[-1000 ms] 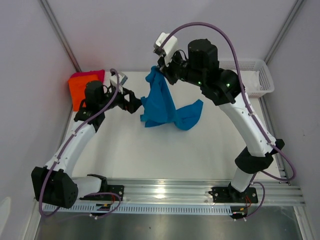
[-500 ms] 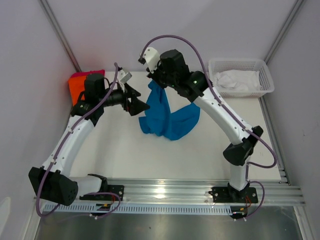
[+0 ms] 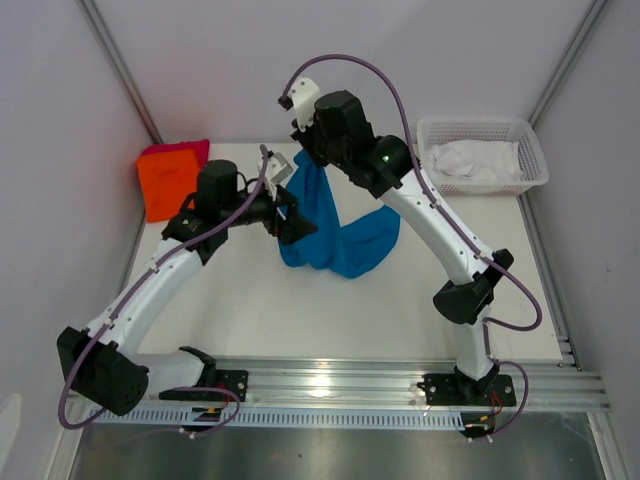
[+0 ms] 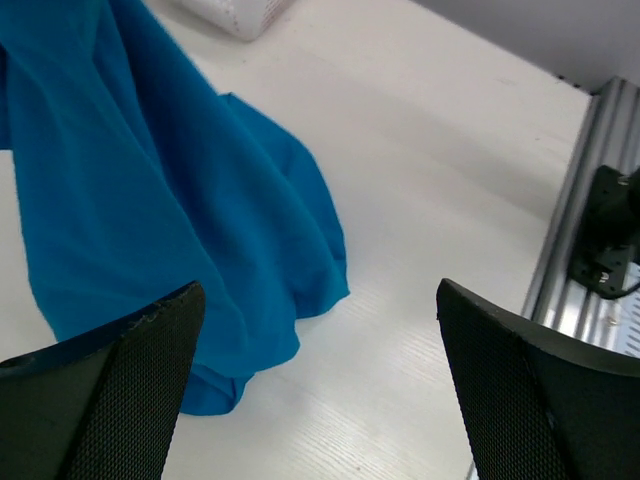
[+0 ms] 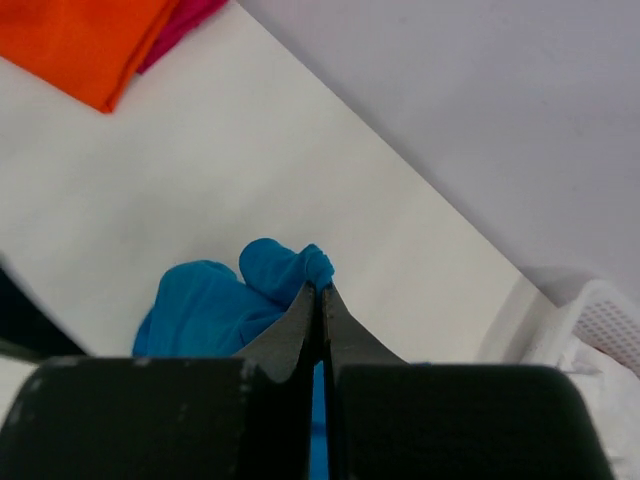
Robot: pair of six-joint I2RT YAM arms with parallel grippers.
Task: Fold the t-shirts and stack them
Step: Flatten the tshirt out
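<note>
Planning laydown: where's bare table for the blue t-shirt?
Free: table between blue t-shirt and aluminium rail; strip between it and white basket. Crowded: far-left corner, orange t-shirt over pinkish-red t-shirt; centre, left gripper, right gripper.

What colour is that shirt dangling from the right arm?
The shirt is plain bright blue, with no pattern; the left wrist view shows it best.

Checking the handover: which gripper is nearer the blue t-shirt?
Right. The right gripper is shut on the top of the blue t-shirt, holding it up. The left gripper is open beside the draped cloth, gripping nothing.
</note>
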